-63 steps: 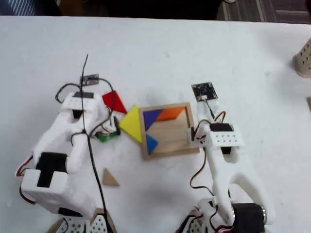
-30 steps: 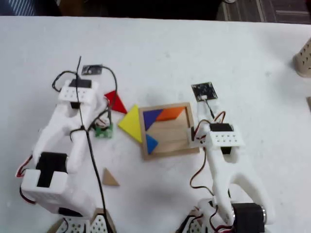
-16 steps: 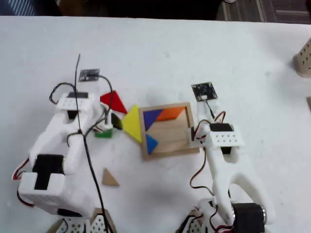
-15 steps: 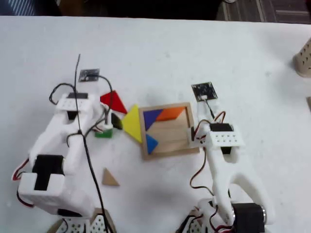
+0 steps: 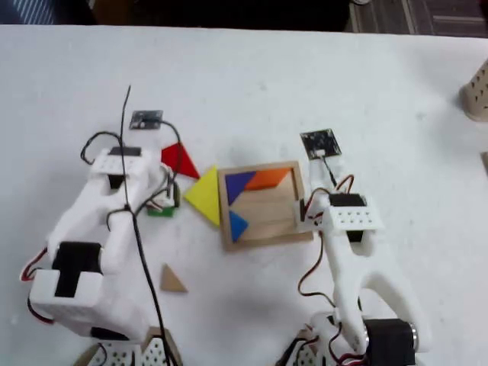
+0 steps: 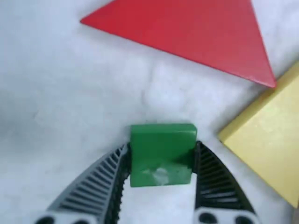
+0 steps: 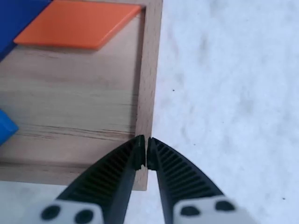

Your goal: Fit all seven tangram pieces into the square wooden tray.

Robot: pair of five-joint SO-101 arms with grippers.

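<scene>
The square wooden tray (image 5: 264, 230) lies mid-table and holds a dark blue triangle (image 5: 237, 183), an orange parallelogram (image 5: 268, 178) and a small blue triangle (image 5: 237, 226). To its left lie a yellow triangle (image 5: 203, 197), a red triangle (image 5: 179, 158) and a green square (image 5: 161, 208). My left gripper (image 6: 161, 161) is shut on the green square (image 6: 162, 153), which rests on the table beside the red triangle (image 6: 187, 32) and the yellow triangle (image 6: 268, 149). My right gripper (image 7: 144, 152) is shut, its tips over the tray's right rim (image 7: 148, 70). A small wooden triangle (image 5: 173, 280) lies nearer the front.
Two small black circuit boards (image 5: 145, 120) (image 5: 320, 142) on cables lie behind the arms. A beige perforated object (image 5: 476, 91) stands at the right edge. Open white tabletop stretches behind and to the right of the tray.
The left arm's wrist has shifted slightly back and forth around the green square, nudging the yellow triangle a little. The right arm and tray have stayed put.
</scene>
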